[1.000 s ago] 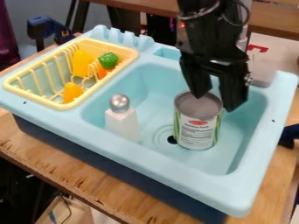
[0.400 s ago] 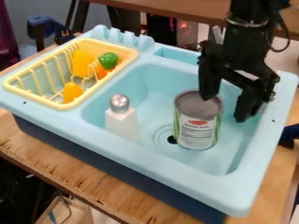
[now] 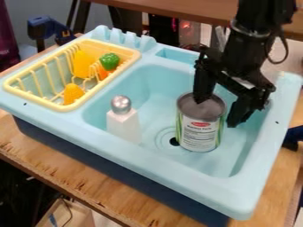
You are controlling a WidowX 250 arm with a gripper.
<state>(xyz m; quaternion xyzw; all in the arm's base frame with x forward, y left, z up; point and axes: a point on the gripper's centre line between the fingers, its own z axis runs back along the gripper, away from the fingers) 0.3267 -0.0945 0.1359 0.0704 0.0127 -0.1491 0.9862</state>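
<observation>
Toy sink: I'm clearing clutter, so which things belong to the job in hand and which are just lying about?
Likely in the job:
gripper, open
can in the sink

Likely just lying about:
silver-topped white bottle
yellow rack
green pepper
orange piece
yellow piece

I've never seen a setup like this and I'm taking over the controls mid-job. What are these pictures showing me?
The black machine is a robot arm, entering from the top edge. The two-finger gripper at its end works like a hand. One fixed camera supplies the pictures, looking down at a slant.

On a wooden table is a light-blue toy sink. In its basin stand a can and a white, silver-topped bottle. A yellow rack contains toy food, including a green piece.

The gripper appears to hold nothing: its fingers are apart, one at the can's top, the other to its right. Whether they touch it, I can't tell.
</observation>
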